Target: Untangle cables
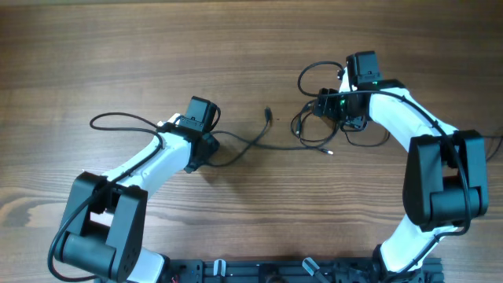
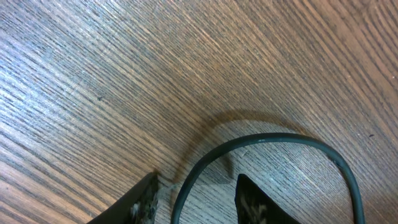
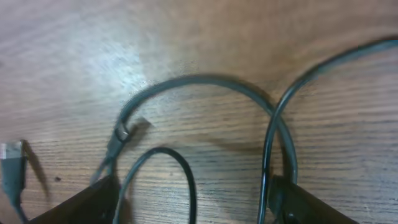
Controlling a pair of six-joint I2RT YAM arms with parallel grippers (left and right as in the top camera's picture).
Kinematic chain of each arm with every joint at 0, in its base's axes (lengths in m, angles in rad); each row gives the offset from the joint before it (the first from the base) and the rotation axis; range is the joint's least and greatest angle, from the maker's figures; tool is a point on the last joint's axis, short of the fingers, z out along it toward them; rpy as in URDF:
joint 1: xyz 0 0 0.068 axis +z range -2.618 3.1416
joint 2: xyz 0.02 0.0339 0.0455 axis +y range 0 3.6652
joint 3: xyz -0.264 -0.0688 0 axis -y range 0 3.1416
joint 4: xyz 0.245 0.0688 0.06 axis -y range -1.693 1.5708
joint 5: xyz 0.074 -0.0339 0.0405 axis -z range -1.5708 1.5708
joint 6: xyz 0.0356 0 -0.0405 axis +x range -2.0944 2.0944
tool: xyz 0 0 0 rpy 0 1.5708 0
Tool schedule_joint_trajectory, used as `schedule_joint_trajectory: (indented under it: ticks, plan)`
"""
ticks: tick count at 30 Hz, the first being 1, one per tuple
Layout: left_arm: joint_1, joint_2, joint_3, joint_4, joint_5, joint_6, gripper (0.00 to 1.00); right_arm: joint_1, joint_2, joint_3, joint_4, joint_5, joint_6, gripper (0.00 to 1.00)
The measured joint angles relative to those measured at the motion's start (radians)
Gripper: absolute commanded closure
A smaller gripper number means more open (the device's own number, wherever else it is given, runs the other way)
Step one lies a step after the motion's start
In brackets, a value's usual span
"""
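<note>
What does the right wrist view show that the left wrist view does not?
Only the right wrist view: several crossing cable loops and a plug at the picture's left edge. Only the left wrist view: one lone cable arc. Both: the wooden table, with cable lying between parted left fingers and right fingers.

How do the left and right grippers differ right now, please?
The left gripper straddles one cable strand; the right gripper straddles several crossing loops. The left gripper's jaws stand narrower, the right's wider. Both are open, low over the wooden table.
</note>
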Motion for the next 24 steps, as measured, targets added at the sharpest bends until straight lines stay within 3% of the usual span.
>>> schedule_joint_trajectory:
  ticks: [2,3,5,10,16,20,24]
  plan:
    - [0.000,0.000,0.000,0.000,0.000,0.000,0.57,0.000,-0.009,-0.036,0.033,0.003,-0.007,0.36]
    - [0.000,0.000,0.000,0.001,0.000,0.000,0.57,0.000,-0.019,-0.060,0.060,0.006,-0.011,0.64]
    - [0.000,0.000,0.001,0.000,0.000,0.000,0.56,0.000,-0.035,-0.102,0.106,0.012,-0.016,0.95]
    - [0.000,0.000,0.001,0.004,0.000,0.000,0.50,-0.007,-0.039,-0.135,0.117,-0.003,-0.014,0.96]
    - [0.000,0.000,0.002,0.004,0.000,0.000,0.47,-0.070,-0.051,-0.028,-0.046,-0.132,-0.077,0.95]
    - [0.000,0.000,0.003,0.005,0.000,0.000,0.46,-0.152,-0.270,0.134,-0.108,-0.143,-0.132,0.96]
    - [0.000,0.000,0.003,0.005,-0.001,0.000,0.43,-0.256,-0.506,0.232,0.041,-0.147,-0.156,0.96]
